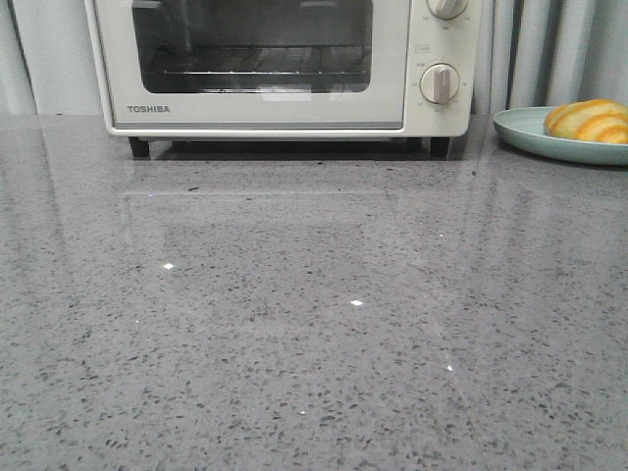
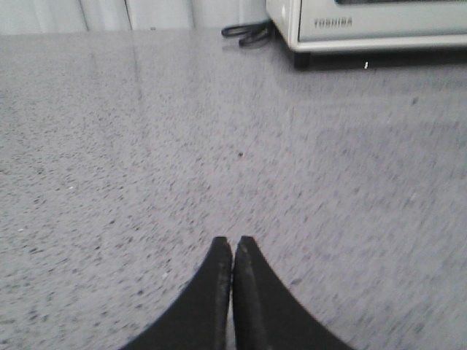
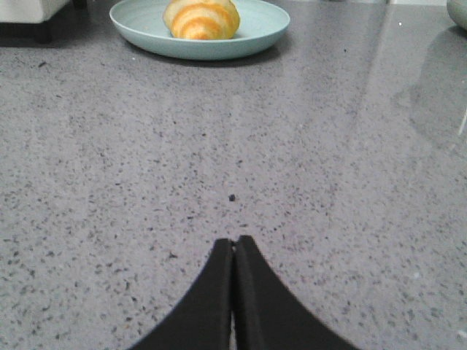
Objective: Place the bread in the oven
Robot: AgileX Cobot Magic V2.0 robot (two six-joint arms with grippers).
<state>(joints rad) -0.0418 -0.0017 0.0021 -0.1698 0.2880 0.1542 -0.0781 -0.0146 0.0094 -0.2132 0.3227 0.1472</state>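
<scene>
Your left hand (image 2: 233, 244) sits pinched together, oven (image 1: 280, 64) door up at the tabletop's (image 1: 294, 324) far edge. Right hand (image 3: 234, 244) pinched together too. Bread (image 3: 202, 18) rests on the plate (image 3: 252, 33), far right: probably light, glossy, squashable, so grip across its middle.

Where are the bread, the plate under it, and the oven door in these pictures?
bread (image 3: 201, 19): right wrist view, middle of its striped top.
plate (image 3: 255, 33): right wrist view, bare pale green rim beside the bread.
oven door (image 1: 388, 69): front view, cream frame right of the glass window.
</scene>
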